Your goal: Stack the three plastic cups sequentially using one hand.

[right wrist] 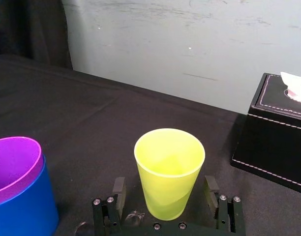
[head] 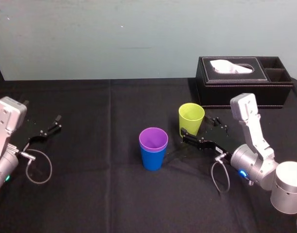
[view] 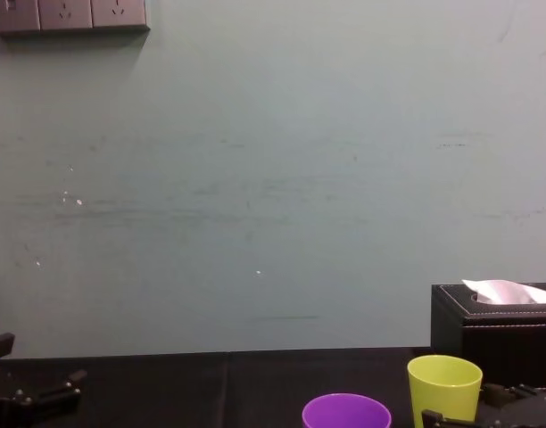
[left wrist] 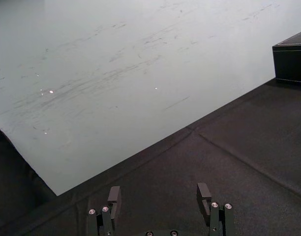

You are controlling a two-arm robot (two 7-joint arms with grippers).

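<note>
Two of the three tumblers are already nested: the purple cup [head: 153, 138] sits inside the blue cup [head: 153, 160] near the middle of the cloth-covered black worktop [head: 90, 189], with only its rim showing above the blue wall. The yellow-green cup [right wrist: 169, 169] stands upright just right of that pair and a little farther back, apart from it. The right claw [right wrist: 164, 186] straddles it low down, its fingers [right wrist: 119, 189] spread with a gap on either side. The step in hand looks like grasping the last cup. Next the claw would need to close, lift above the purple rim and lower straight in. All three are smooth, tapered and thin-walled, and probably slippery. The left claw [left wrist: 159, 192] rests at the far left with its fingers apart. A black stitched tissue box [head: 243, 80] sits far right.
</note>
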